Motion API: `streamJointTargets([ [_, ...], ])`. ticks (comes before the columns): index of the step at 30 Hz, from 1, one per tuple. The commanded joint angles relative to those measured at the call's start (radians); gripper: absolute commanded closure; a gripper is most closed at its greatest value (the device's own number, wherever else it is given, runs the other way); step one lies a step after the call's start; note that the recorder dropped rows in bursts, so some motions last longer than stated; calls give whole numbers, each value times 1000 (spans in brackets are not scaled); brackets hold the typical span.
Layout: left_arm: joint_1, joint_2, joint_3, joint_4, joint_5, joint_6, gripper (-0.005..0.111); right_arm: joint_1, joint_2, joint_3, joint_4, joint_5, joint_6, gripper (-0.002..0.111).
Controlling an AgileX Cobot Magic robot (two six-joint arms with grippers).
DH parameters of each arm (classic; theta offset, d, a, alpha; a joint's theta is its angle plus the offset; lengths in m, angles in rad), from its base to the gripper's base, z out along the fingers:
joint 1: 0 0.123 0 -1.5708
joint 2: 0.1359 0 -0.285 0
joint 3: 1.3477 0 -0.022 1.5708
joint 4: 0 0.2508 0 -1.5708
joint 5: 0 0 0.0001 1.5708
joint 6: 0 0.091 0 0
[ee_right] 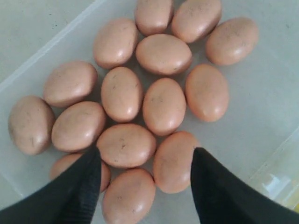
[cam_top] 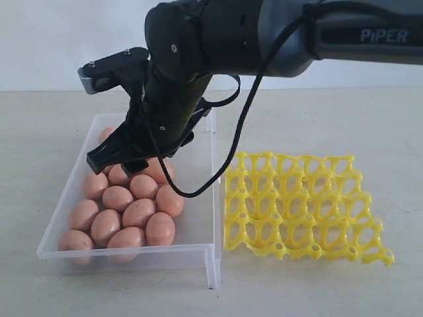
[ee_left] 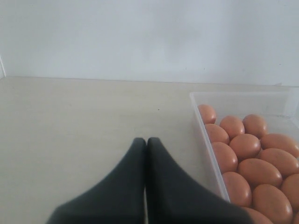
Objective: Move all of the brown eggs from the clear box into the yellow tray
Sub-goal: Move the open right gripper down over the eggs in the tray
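R arm [cam_top: 178, 79] hides far brown eggs [cam_top: 108, 135]; clear box [ee_left: 208, 140] cut off.

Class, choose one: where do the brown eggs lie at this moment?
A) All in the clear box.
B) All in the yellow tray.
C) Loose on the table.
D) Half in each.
A: the brown eggs all sit inside the clear box, while the yellow tray holds none.

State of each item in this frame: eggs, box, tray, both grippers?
eggs: all lying in the box, none gripped
box: open-topped, holds the eggs
tray: empty, beside the box
left gripper: shut, empty, outside the box
right gripper: open, empty, above the eggs
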Motion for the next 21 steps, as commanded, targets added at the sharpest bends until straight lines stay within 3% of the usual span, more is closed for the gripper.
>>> streamJointTargets([
  [1, 1, 3, -4, -5, 0, 1, 111, 0, 16, -9, -12, -8, 101, 53],
  [21, 1, 3, -4, -5, 0, 1, 111, -13, 90, -7, -113, 59, 235, 53],
])
